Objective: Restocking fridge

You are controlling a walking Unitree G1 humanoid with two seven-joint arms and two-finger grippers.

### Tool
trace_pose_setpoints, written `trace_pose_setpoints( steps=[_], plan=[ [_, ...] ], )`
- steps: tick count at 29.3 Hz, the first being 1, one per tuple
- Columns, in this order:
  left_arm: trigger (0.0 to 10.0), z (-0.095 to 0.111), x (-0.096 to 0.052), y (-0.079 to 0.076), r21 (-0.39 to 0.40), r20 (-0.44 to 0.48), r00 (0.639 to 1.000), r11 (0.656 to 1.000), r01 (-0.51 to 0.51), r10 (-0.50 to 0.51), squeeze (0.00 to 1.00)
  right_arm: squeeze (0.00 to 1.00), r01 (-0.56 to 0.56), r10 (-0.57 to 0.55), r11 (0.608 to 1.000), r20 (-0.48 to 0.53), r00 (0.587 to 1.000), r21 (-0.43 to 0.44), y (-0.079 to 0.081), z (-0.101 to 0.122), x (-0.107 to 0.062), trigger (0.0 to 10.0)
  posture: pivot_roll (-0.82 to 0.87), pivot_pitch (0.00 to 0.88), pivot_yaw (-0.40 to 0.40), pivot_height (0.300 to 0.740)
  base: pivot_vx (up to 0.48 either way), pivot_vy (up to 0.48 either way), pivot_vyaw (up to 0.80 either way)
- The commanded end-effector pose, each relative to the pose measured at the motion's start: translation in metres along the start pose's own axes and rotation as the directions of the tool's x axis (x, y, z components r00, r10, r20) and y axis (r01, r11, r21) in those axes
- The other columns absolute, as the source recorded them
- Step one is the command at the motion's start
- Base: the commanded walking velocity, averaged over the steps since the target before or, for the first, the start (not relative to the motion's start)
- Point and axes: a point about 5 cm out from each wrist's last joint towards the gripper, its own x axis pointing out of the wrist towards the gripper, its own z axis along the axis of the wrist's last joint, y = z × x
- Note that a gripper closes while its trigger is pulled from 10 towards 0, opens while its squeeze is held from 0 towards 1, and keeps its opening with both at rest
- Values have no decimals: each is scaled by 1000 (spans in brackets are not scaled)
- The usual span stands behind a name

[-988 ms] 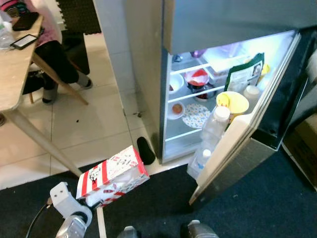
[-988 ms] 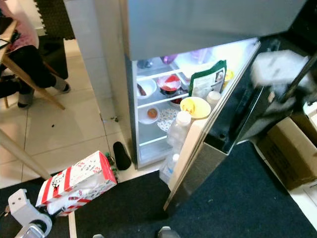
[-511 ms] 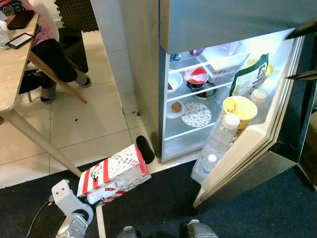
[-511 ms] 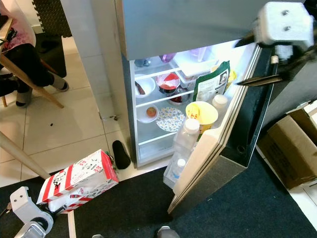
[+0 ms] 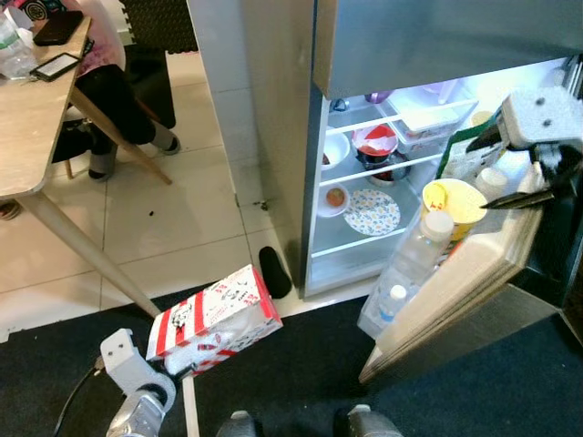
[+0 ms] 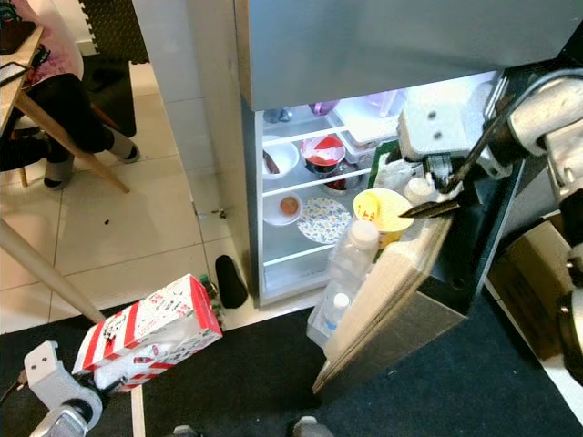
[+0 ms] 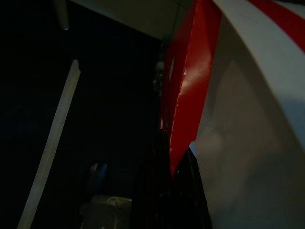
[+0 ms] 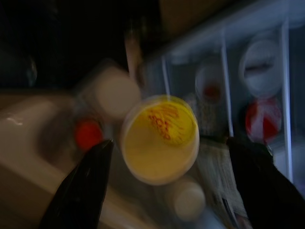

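Since a second ago the right gripper (image 6: 437, 187) has swung down over the yellow paper cup (image 6: 383, 213), fingers spread wide and empty. Low at the left, the left gripper (image 5: 187, 362) clamps the red-and-white striped carton (image 5: 214, 318).

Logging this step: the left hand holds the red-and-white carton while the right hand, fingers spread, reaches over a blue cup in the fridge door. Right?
Not quite: the cup is yellow, as the right wrist view shows. The left hand does hold the red-and-white carton, and the right hand is spread over the fridge door.

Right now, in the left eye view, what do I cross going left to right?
Wooden table → left pincer holding the red-and-white carton → black slipper → patterned plate → yellow cup → right pincer.
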Motion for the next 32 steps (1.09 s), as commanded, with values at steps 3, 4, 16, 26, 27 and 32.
trace_pose_setpoints(
  steps=[3, 4, 16, 26, 27, 32],
  plan=[
    [10000, -16, -3, -1, -14, -46, 999, 1000, -4, 4, 0, 0, -20, 47, 994, -248, 968, 107, 18, -46, -6, 10000, -102, 157, -26, 740, 0, 0, 0],
    [10000, -16, -3, -1, -14, -46, 999, 1000, -4, 4, 0, 0, -20, 47, 994, -248, 968, 107, 18, -46, -6, 10000, -102, 157, -26, 740, 0, 0, 0],
    [10000, -16, -3, -2, -11, -47, 999, 1000, 3, -4, 0, 0, 135, 0, 960, -481, 877, 246, 39, -97, -38, 10000, -100, 158, -21, 740, 0, 0, 0],
    [10000, -15, -1, -5, -2, -50, 999, 1000, 21, -21, 0, 0, 336, -222, 932, -513, 829, 139, 25, -96, -53, 10000, -94, 158, -9, 740, 0, 0, 0],
    [10000, -15, -1, -5, -2, -50, 999, 1000, 21, -21, 0, 0, 336, -222, 932, -513, 829, 139, 25, -96, -53, 10000, -94, 158, -9, 740, 0, 0, 0],
    [10000, -14, 1, -10, 2, -47, 998, 999, 43, -43, 0, 0, 664, -616, 748, -370, 695, 2, -13, -67, -67, 10000, -91, 159, -8, 740, 0, 0, 0]
  ],
)
